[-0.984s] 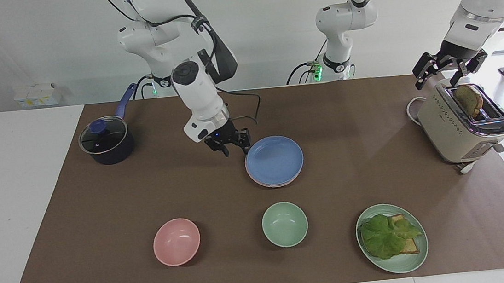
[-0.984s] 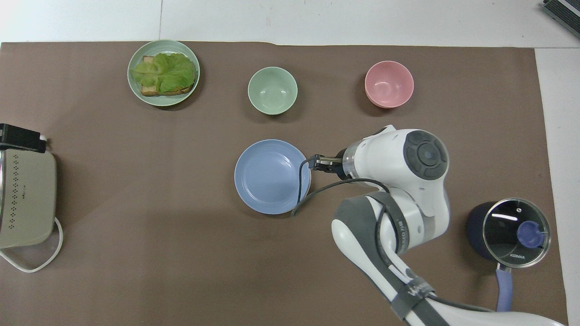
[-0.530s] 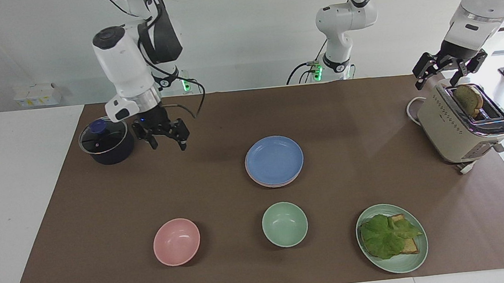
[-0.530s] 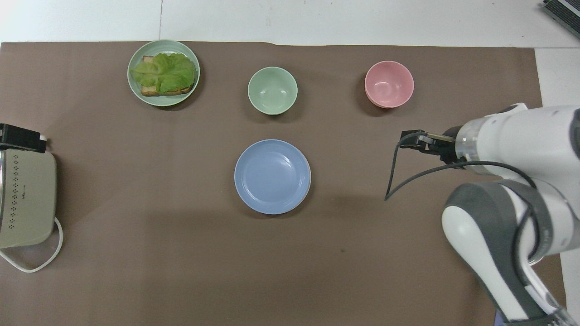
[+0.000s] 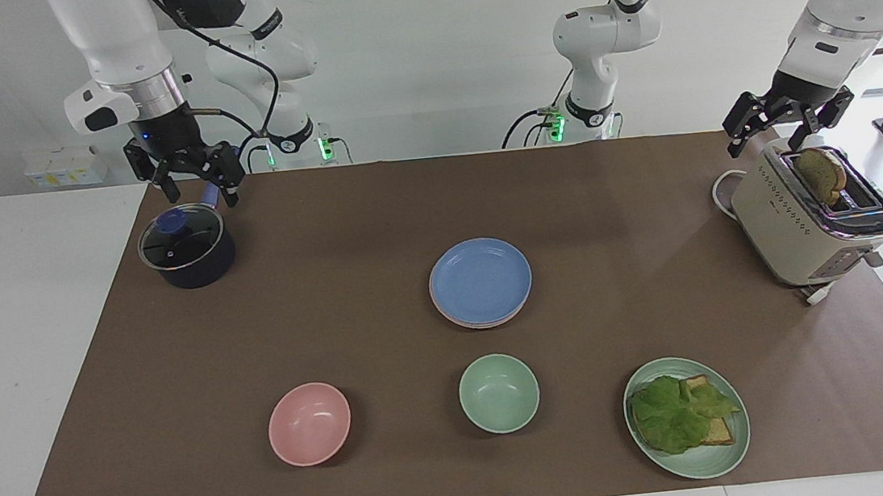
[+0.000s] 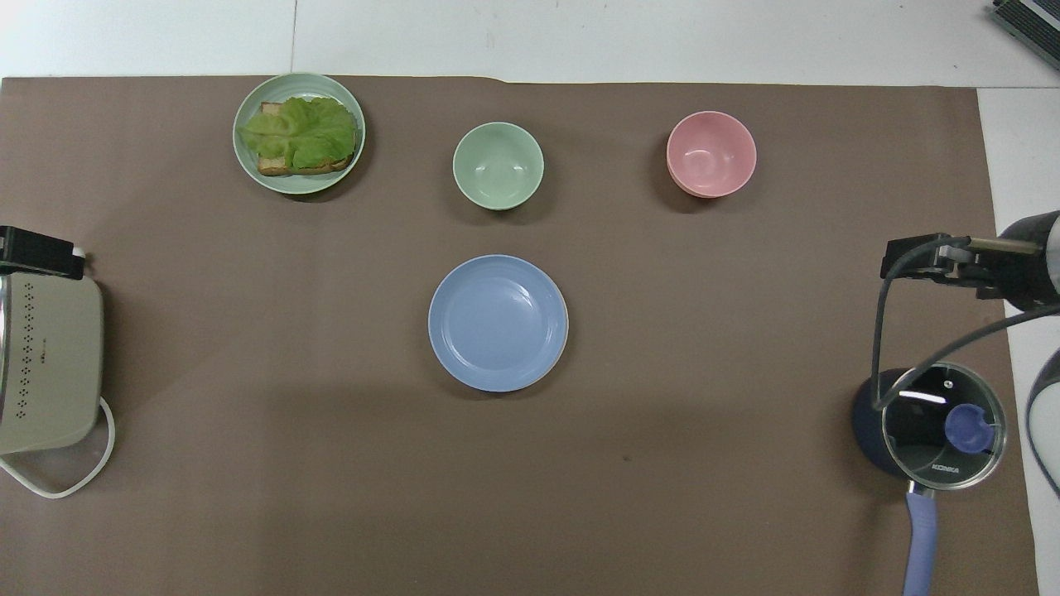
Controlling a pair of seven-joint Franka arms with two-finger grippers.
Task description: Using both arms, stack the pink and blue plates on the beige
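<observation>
The blue plate [image 5: 480,278] [image 6: 498,322] lies on top of a stack in the middle of the mat. A thin pale pink rim of the pink plate [image 5: 448,315] peeks out under its edge. The beige plate is hidden beneath them. Nothing touches the stack. My right gripper [image 5: 195,189] [image 6: 919,258] hangs open and empty, raised over the mat beside the dark pot [image 5: 187,246]. My left gripper [image 5: 785,132] [image 6: 35,252] waits open and empty above the toaster [image 5: 808,222].
A lidded pot [image 6: 932,422] with a blue handle stands toward the right arm's end. The toaster [image 6: 45,364] holds a slice of bread. A pink bowl [image 5: 309,423], a green bowl [image 5: 499,393] and a green plate [image 5: 725,460] with lettuce and toast lie farther from the robots.
My right gripper has pulled away from the blue plate's edge, risen and swung back over the pot, its fingers widening. The stack and the left arm have not moved.
</observation>
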